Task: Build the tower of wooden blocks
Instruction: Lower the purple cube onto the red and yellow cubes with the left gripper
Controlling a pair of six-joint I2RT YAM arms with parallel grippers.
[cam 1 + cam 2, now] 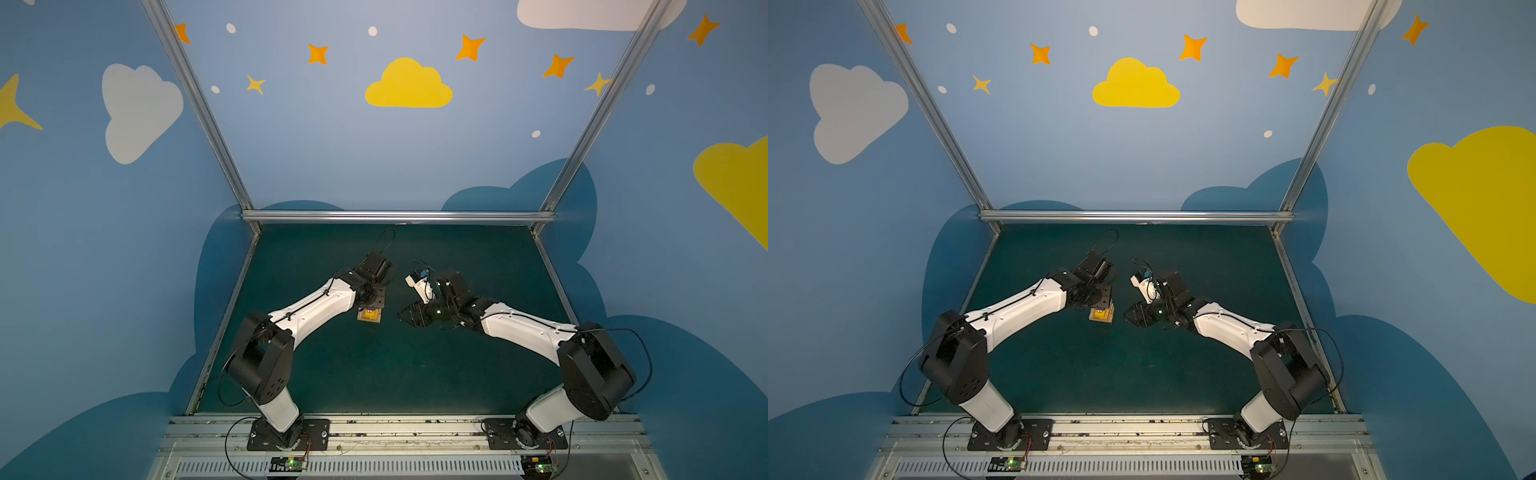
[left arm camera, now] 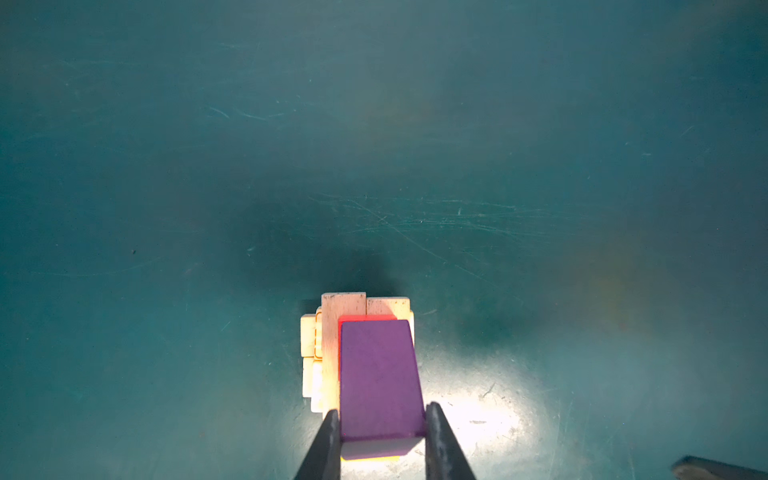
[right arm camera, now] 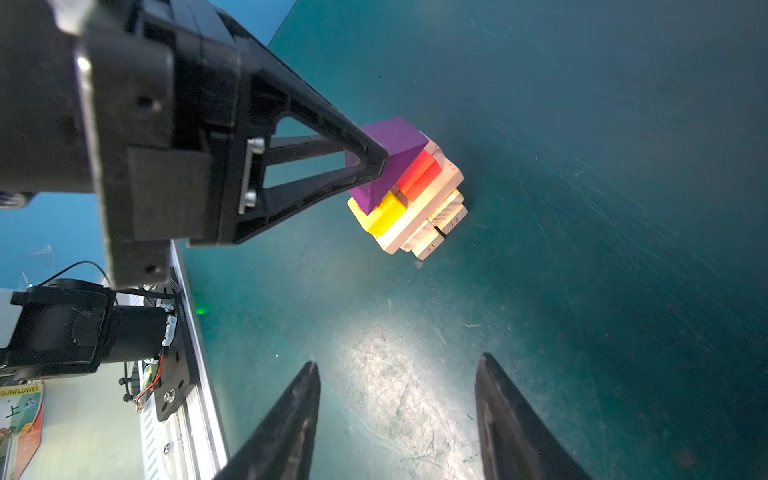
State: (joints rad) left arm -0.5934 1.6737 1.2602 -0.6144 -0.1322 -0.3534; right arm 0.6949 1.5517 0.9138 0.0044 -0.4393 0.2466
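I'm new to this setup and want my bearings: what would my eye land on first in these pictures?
The small tower of pale planks and coloured blocks, mid-table on the dark green mat. The left gripper is closed on the purple block at its top. The right gripper hangs open and empty beside it, on the right in both top views.

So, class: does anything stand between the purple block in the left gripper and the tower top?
Nothing visible does. The left gripper holds the purple block directly over the red block and yellow block; the open right gripper stands apart.
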